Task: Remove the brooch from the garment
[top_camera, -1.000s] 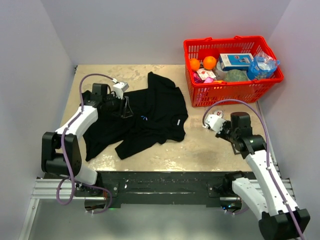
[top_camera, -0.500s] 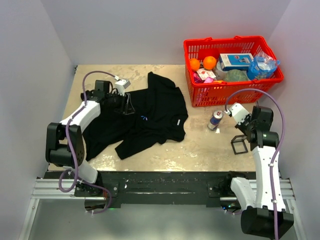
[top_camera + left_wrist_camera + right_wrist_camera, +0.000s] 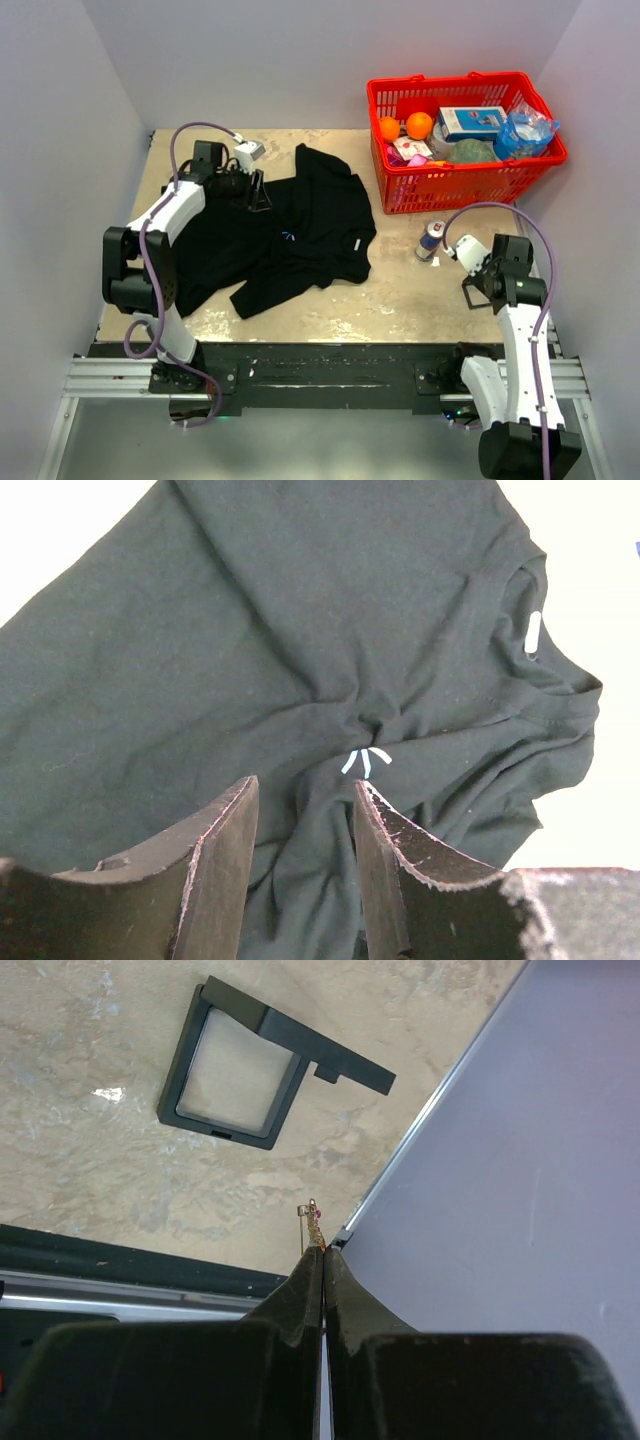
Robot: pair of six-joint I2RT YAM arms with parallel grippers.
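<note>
at the right tool (image 3: 323, 1250) tips, the brooch (image 3: 312, 1219) sits pinched.

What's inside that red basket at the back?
In the red basket, two oranges, a blue-and-white box, a crinkly blue bag and a pink packet show on top. Anything beneath them is covered.

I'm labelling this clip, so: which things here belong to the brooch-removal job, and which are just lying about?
Job: garment; brooch, pinched in the right hand; left hand, above the garment.
Lying about: red basket; can; black square frame.
</note>
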